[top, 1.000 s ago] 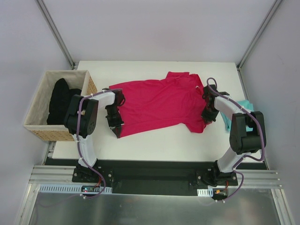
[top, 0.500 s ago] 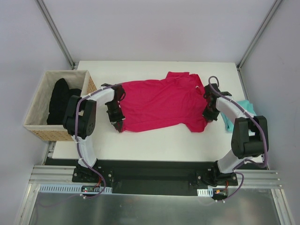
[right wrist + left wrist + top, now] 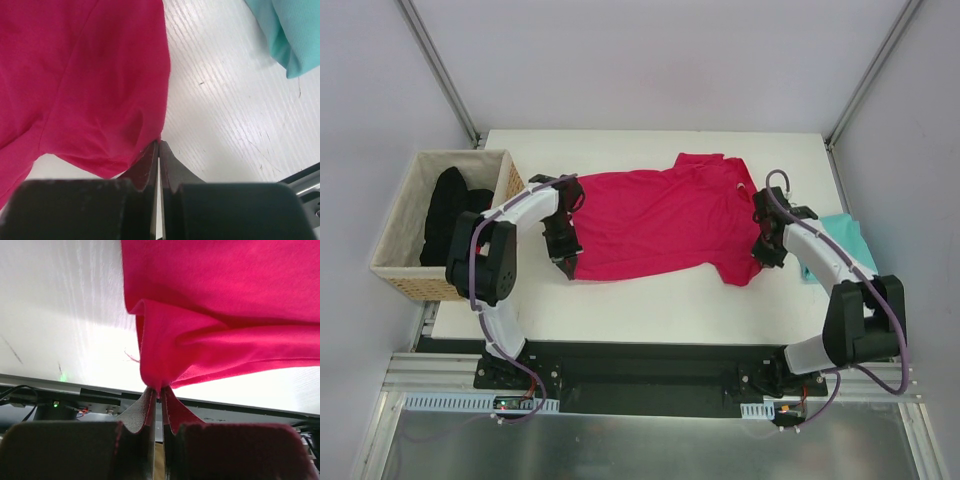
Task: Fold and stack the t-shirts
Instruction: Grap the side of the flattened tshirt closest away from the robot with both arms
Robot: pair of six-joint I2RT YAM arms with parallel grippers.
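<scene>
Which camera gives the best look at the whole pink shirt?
The top external view: the pink shirt lies spread across the table there, nearly whole. Each wrist view shows only a close-up patch near one edge.

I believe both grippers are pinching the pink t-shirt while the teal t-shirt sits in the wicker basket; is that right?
Not quite. The teal t-shirt is not in the wicker basket; it lies on the table at its right edge, as the top view shows. The left gripper and right gripper do pinch the pink t-shirt.
</scene>
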